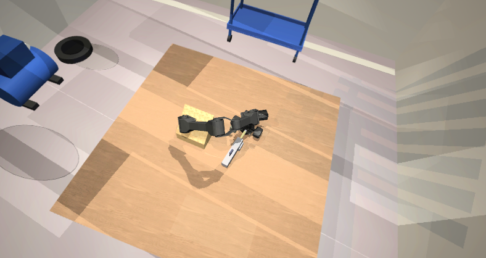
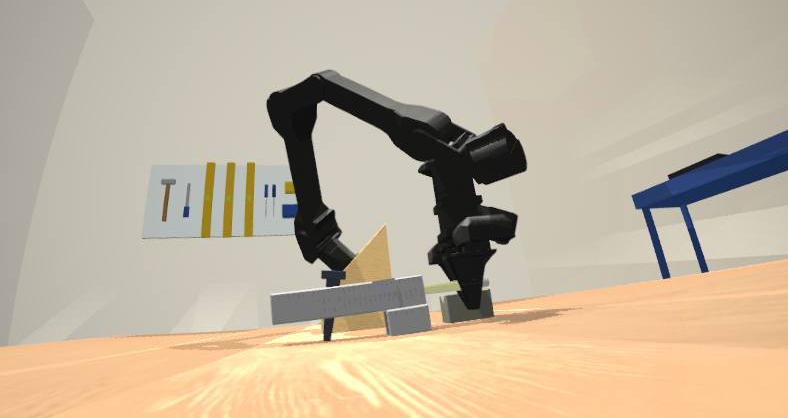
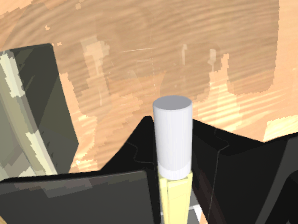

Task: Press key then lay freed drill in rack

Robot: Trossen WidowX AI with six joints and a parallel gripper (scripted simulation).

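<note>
The drill has a pale yellow shank (image 1: 243, 134) (image 2: 440, 288) (image 3: 177, 200) and a light grey round end (image 3: 173, 135). Its yellow part meets the right end of the long grey sleeve (image 1: 226, 159) (image 2: 352, 304) in the exterior view; how much sits inside is hidden. The dark blue key (image 1: 230, 152) (image 2: 333, 275) stands through the sleeve's slot, its head a little above the top and its tip showing below. My gripper (image 2: 472, 300) (image 3: 160, 121) is shut on the drill, grey end past the fingers. The olive block (image 2: 449, 309) (image 3: 60, 115), seemingly the rack, lies close by.
A small grey block (image 2: 408, 320) sits under the sleeve's right end. A yellowish wooden wedge (image 1: 190, 140) (image 2: 376, 260) stands at the arm's base, behind the sleeve in the exterior view. A blue cart (image 1: 268, 26) and a tyre (image 1: 60, 50) are off the wooden surface (image 1: 142, 218).
</note>
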